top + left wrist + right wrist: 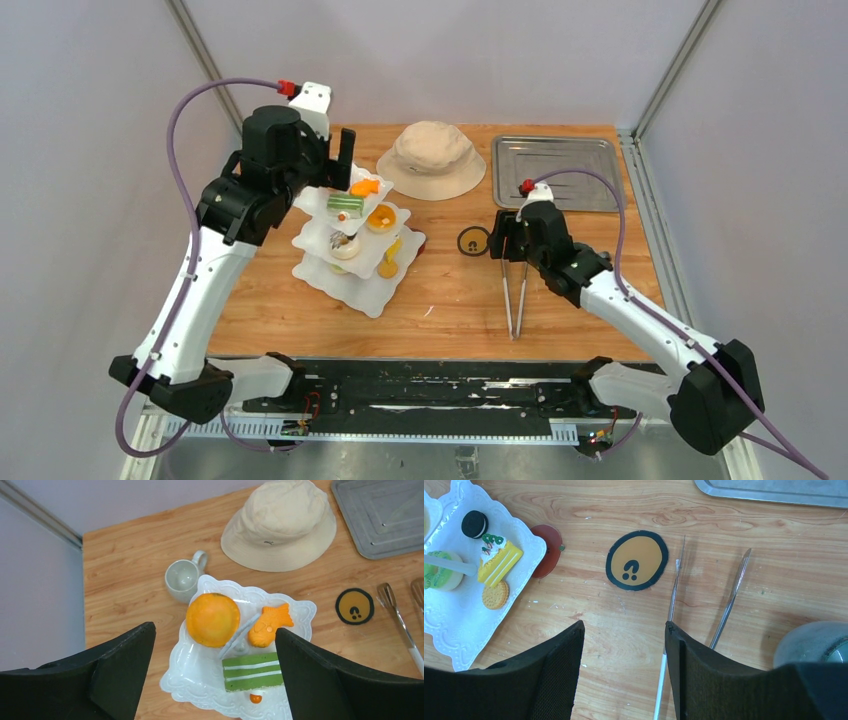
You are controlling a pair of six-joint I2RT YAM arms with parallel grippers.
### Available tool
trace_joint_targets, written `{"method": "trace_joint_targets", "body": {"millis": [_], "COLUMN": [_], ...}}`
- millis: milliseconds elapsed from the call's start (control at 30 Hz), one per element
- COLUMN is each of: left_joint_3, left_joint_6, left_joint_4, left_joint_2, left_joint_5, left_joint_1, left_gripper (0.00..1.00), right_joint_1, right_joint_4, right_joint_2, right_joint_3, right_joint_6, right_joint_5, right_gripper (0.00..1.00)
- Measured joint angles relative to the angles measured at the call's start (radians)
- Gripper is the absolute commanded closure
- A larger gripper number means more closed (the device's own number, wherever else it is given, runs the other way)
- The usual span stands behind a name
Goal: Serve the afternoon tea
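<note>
The white three-tier stand (362, 294) stands left of centre on the table. Its top tier (192, 675) carries a round orange pastry (212, 619), an orange fish pastry (267, 625) and a green layered cake (252, 671). My left gripper (215, 628) hovers open above that tier with nothing between its fingers. A white mug (182, 576) sits just behind the stand. The bottom tier (454, 625) holds a yellow cake slice (499, 562) and biscuits. My right gripper (624, 625) is open and empty over bare wood. A grey mug (814, 642) shows at its right.
A beige bucket hat (432, 158) and a metal tray (555, 170) lie at the back. Long metal tongs (674, 595) lie beside my right fingers, near a round yellow coaster (637, 560). A red coaster (546, 550) peeks from under the stand.
</note>
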Motion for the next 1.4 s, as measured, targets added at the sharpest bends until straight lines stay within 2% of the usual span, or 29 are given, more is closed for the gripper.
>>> {"method": "trace_joint_targets", "body": {"millis": [133,400,567,733,1000,1400], "left_joint_3": [0.000,0.000,0.000,0.000,-0.008,-0.056], "left_joint_6": [0.047,0.114,0.130,0.137,0.132,0.134], "left_joint_4": [-0.001,-0.001,-0.007,-0.024,-0.050,-0.106], "left_joint_2": [0.016,0.032,0.063,0.074,0.042,-0.050], "left_joint_5": [0.111,0.235,0.264,0.268,0.250,0.145], "left_joint_1": [0.024,0.034,0.045,0.052,0.053,0.053], "left_gripper": [0.15,0.41,0.69,0.75,0.97,1.00], "right_joint_1": [0.000,0.000,0.000,-0.002,-0.006,-0.006], "right_joint_4": [-0.003,-0.007,-0.015,-0.018,-0.022,-0.021], "right_joint_2": [-0.011,-0.014,-0.026,-0.033,-0.033,-0.010], "right_joint_3": [0.000,0.000,0.000,-0.003,-0.004,-0.004], "right_joint_6": [0.000,0.000,-0.001,-0.001,-0.004,-0.005], "right_joint_5": [0.000,0.000,0.000,0.000,-0.016,-0.039], "right_gripper": [0.41,0.41,0.41,0.42,0.43,0.44]}}
